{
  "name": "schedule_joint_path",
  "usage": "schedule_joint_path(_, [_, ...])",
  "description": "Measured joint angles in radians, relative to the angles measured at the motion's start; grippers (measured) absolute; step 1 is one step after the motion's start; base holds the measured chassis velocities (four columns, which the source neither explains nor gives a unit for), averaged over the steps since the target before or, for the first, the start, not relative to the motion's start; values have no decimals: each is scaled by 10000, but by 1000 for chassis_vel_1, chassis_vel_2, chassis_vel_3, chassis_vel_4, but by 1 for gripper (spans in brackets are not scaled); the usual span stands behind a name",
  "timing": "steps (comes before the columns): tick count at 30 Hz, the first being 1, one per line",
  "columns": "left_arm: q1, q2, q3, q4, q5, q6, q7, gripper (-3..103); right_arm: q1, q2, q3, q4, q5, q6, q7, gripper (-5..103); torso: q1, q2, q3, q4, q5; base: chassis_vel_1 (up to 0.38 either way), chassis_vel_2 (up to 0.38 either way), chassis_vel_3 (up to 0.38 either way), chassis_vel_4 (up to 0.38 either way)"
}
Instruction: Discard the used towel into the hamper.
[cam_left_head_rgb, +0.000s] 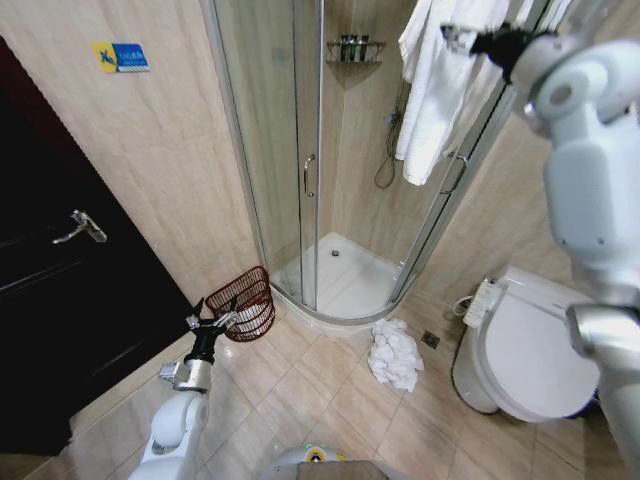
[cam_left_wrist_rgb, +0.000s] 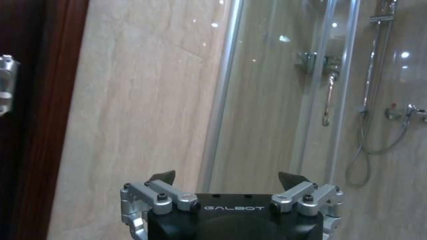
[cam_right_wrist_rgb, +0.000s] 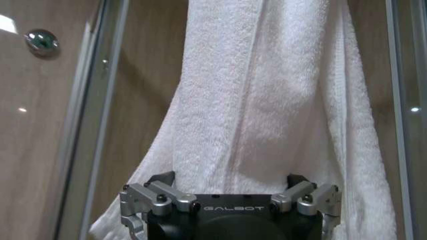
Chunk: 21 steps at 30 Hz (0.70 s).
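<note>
A white towel (cam_left_head_rgb: 435, 90) hangs over the top of the glass shower door at the upper right. My right gripper (cam_left_head_rgb: 490, 42) is raised to its upper part; in the right wrist view the towel (cam_right_wrist_rgb: 267, 100) hangs close in front of the open right gripper (cam_right_wrist_rgb: 230, 178), its folds reaching between the spread fingers. A second, crumpled white towel (cam_left_head_rgb: 394, 355) lies on the floor tiles beside the toilet. The hamper (cam_left_head_rgb: 243, 302), a reddish-brown wire basket, leans by the shower's left corner with something white inside. My left gripper (cam_left_head_rgb: 212, 318) (cam_left_wrist_rgb: 227, 177) hovers open just left of the hamper.
A white toilet (cam_left_head_rgb: 530, 350) stands at the right. A dark door (cam_left_head_rgb: 60, 280) with a lever handle fills the left. The curved shower tray (cam_left_head_rgb: 345, 280) sits behind glass doors; a corner shelf (cam_left_head_rgb: 355, 48) holds bottles. Open tiled floor lies in the middle.
</note>
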Motion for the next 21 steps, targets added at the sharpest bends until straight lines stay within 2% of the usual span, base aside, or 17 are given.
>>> schedule_joint_path(9, [474, 386, -617, 110, -721, -428, 205, 100, 621, 529, -501, -976, -822, 66, 861, 100, -1, -3, -1, 2, 0, 0, 0, 0, 0])
schedule_joint_path(18, [354, 469, -719, 204, -911, -547, 223, 100, 1064, 746, -663, -1715, -595, 153, 727, 102, -1, -4, -3, -1, -1, 0, 0, 0, 0])
schedule_joint_path(20, [260, 430, -641, 233, -898, -547, 223, 100, 1111, 685, -700, -1795, -522, 189, 606, 95, -1, -5, -3, -1, 0, 0, 0, 0, 0])
schedule_joint_path(21, [260, 430, -641, 233, -898, -547, 223, 100, 1111, 685, -700, -1795, -522, 189, 606, 95, -1, -5, -3, -1, 0, 0, 0, 0, 0])
